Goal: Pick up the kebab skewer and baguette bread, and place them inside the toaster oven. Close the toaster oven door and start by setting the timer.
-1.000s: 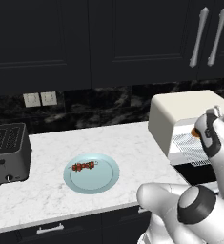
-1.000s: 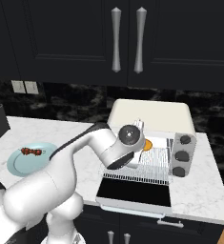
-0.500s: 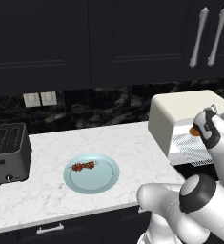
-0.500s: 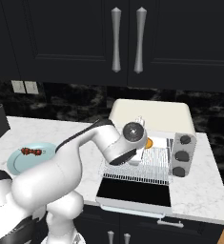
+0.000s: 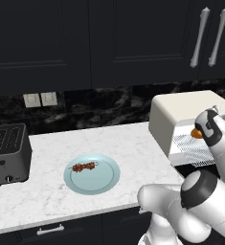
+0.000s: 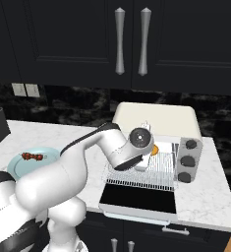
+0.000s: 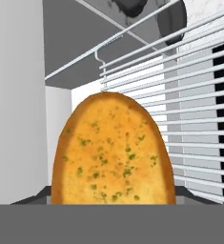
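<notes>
My gripper (image 7: 113, 199) is shut on the baguette bread (image 7: 113, 152), a golden loaf with green flecks, held over the wire rack (image 7: 194, 119) at the mouth of the toaster oven (image 6: 156, 118). The base views show the loaf as an orange bit (image 5: 196, 133) (image 6: 155, 149) beside my hand. The toaster oven door (image 6: 136, 197) hangs open and flat in front. Three round knobs (image 6: 187, 160) sit on the oven's right panel; I cannot tell which is the timer. The kebab skewer (image 5: 84, 166) (image 6: 32, 157) lies on a pale blue plate (image 5: 109, 179).
A dark grey slot toaster (image 5: 8, 153) stands at the counter's left end. Dark cabinets with bar handles (image 6: 131, 42) hang above the oven. The open door juts out over the counter's front edge.
My hand has edged slightly further into the oven's opening with the baguette still in it. The skewer and plate have not moved.
</notes>
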Tool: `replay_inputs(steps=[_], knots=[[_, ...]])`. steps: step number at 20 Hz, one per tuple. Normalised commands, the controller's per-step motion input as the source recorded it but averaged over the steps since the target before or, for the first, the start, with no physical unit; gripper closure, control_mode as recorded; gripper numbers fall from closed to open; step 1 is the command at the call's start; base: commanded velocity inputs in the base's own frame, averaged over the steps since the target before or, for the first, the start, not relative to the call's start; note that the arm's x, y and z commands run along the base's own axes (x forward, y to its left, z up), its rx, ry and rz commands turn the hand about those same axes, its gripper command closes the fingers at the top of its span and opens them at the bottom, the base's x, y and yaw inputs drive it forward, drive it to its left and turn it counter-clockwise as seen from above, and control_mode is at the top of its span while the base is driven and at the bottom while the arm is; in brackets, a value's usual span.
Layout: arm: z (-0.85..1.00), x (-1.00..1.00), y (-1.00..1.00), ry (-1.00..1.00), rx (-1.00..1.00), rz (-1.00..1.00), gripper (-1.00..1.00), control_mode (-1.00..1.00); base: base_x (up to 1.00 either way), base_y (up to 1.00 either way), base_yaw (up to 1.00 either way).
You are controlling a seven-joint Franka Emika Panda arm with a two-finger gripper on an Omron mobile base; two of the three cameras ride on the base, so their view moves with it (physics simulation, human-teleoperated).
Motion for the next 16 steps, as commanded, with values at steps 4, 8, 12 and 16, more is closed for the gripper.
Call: replay_inputs(steps=[4, 8, 12, 16], knots=[[-0.24, 0.11, 0.00, 0.00, 0.00, 0.00, -1.00, -1.00, 0.00, 0.00, 0.00], [-0.23, 0.14, 0.00, 0.00, 0.00, 0.00, -1.00, -1.00, 0.00, 0.00, 0.00], [-0.16, 0.08, 0.00, 0.00, 0.00, 0.01, -1.00, -1.00, 0.00, 0.00, 0.00], [-0.05, 0.00, 0.00, 0.01, 0.00, 0.01, -1.00, -1.00, 0.00, 0.00, 0.00]])
